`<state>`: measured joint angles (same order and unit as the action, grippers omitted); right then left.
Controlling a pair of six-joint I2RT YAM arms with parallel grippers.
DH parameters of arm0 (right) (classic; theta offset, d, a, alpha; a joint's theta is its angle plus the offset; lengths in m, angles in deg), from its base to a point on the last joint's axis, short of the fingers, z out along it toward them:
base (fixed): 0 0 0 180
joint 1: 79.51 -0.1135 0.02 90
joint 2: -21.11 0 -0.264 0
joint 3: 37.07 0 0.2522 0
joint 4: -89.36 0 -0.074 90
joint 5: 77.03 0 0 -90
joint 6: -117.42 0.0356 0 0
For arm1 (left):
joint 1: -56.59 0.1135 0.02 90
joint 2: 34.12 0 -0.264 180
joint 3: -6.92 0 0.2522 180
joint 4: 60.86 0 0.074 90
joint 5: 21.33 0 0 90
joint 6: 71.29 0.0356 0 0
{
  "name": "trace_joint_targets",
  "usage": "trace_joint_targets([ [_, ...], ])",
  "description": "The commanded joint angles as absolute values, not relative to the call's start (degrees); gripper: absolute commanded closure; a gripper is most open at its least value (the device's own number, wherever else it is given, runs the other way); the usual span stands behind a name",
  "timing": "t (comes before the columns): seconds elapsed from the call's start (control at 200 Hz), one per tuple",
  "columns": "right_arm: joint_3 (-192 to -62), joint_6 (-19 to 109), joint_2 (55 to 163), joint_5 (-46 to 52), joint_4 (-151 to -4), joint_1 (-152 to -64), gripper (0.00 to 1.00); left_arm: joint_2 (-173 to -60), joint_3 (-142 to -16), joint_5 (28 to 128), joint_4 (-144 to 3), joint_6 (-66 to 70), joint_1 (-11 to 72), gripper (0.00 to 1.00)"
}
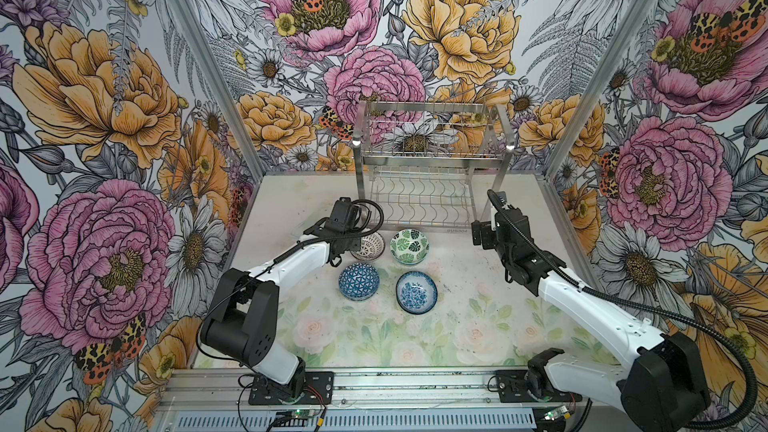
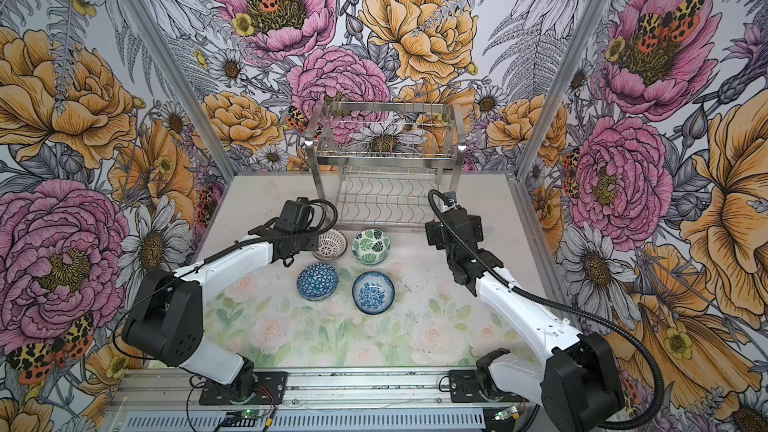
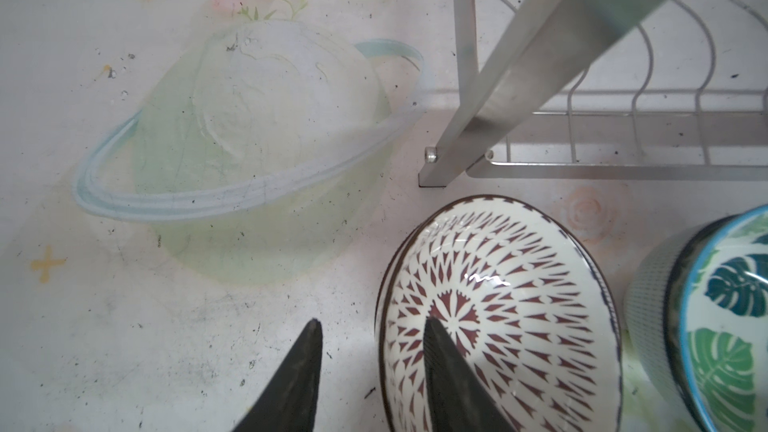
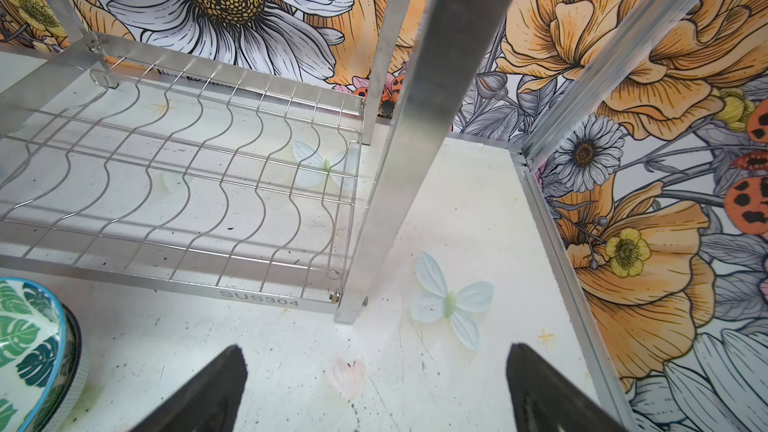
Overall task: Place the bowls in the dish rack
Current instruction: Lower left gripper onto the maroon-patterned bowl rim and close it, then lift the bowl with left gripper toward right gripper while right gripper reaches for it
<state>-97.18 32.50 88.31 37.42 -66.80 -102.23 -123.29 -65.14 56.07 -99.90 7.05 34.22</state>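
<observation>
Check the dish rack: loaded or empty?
Empty. The dish rack shows only bare wire on both tiers in both top views.

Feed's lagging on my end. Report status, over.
Left gripper open, straddling the white bowl rim. Right gripper open over bare table by the rack. Rack empty. Green bowl close alongside.

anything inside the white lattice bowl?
One of the left gripper's fingers reaches in; the other sits outside the rim. Otherwise the white lattice bowl looks empty, but the finger covers a patch.
</observation>
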Motion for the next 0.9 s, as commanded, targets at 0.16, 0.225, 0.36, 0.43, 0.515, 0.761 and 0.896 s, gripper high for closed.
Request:
trace_joint_targets([
  [0.16,-96.6,32.3,87.3,38.9,-67.1,-102.7,0.0,-127.1,-67.1,59.2,-99.9,6.8,34.3,0.81],
  [0.225,-96.4,32.1,87.1,39.1,-67.1,-102.6,0.0,-127.3,-67.1,59.0,-99.9,6.8,34.3,0.85],
  [0.36,-96.5,31.9,86.8,39.1,-67.1,-102.6,0.0,-126.6,-67.2,58.7,-100.0,6.8,34.3,0.96],
  [0.43,-96.5,31.8,86.9,39.1,-67.1,-102.7,0.0,-126.1,-67.5,58.6,-100.0,7.1,34.3,1.0],
  [0.515,-96.7,31.9,87.1,38.9,-67.1,-102.6,0.0,-125.4,-67.6,58.3,-100.3,7.4,34.4,1.0],
  [0.761,-97.4,31.6,86.8,37.5,-66.9,-102.7,0.0,-122.3,-68.4,57.2,-101.0,7.9,35.4,1.0],
  [0.896,-99.3,32.1,85.8,34.1,-64.6,-102.9,0.0,-119.6,-69.3,57.6,-100.2,8.4,36.1,1.0],
])
